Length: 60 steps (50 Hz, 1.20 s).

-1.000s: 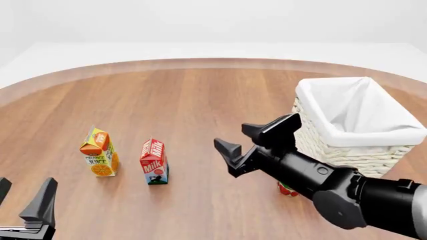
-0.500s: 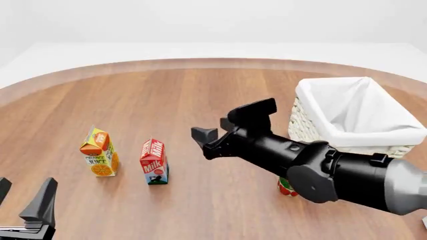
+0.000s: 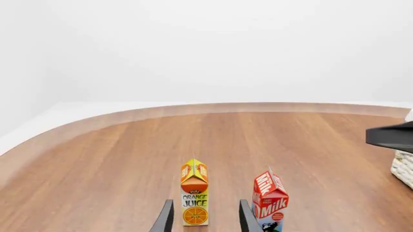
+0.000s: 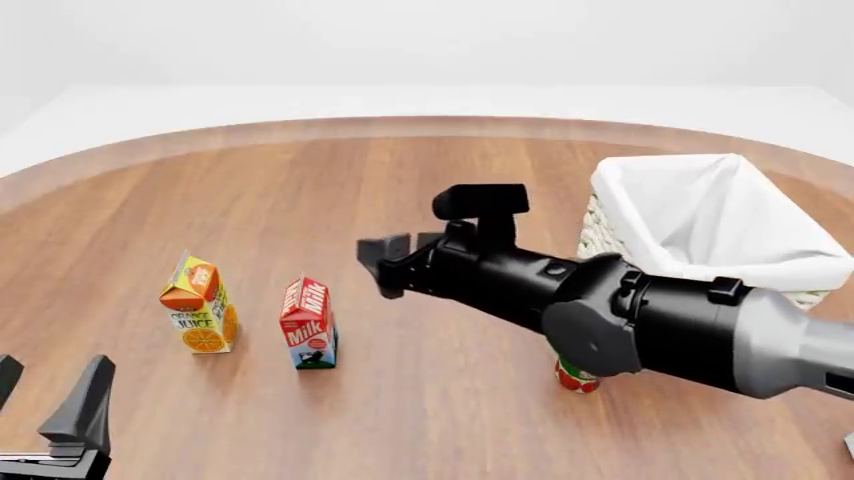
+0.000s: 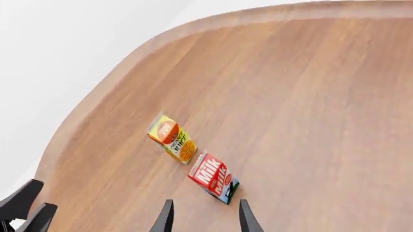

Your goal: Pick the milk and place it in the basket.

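Observation:
The milk (image 4: 308,324) is a small red carton standing upright on the wooden table, right of the orange juice carton (image 4: 198,305). It also shows in the right wrist view (image 5: 214,178) and the left wrist view (image 3: 270,200). The basket (image 4: 627,290), wicker with a white lining, stands at the right. My right gripper (image 4: 404,255) is open and empty in the air, right of and above the milk, apart from it. My left gripper (image 4: 47,395) is open and empty at the near left edge.
A red can (image 4: 574,378) stands near the basket's front, partly hidden by my right arm. The juice carton (image 5: 172,138) is close beside the milk. The table's curved far edge (image 4: 400,125) meets a white wall. The basket's corner (image 3: 405,166) shows in the left wrist view.
My right arm has swung left, away from the basket and toward the milk, its gripper staying open. The left arm and the cartons have not moved.

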{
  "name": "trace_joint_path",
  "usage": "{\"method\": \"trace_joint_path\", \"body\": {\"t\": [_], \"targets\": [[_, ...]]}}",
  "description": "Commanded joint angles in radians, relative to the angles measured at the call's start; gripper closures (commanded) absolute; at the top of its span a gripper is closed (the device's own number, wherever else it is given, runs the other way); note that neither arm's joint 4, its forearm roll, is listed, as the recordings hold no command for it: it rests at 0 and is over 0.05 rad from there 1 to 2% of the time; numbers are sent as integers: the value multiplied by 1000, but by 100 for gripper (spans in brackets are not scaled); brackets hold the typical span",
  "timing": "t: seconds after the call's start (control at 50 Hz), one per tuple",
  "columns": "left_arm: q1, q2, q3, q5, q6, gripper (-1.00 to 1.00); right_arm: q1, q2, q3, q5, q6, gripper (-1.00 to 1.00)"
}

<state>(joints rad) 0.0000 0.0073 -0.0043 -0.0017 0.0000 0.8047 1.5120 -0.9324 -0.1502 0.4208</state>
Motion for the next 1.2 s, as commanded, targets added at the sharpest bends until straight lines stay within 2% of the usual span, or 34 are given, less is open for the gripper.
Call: {"method": "trace_joint_path", "body": {"t": [0.02,0.24,0.54,0.7,0.86,1.2], "targets": [[0,0,0,0,0,-100,7,54,-87,83,27,-100],[0,0,0,0,0,-100,7,127,-163,134,13,-100],[0,0,0,0,0,-100,22,201,-246,180,46,-100],[0,0,0,0,0,-100,38,214,-254,160,94,-100],[0,0,0,0,0,-100,39,225,-263,139,118,-100],[0,0,0,0,0,-100,17,296,-314,116,133,-100]]}}
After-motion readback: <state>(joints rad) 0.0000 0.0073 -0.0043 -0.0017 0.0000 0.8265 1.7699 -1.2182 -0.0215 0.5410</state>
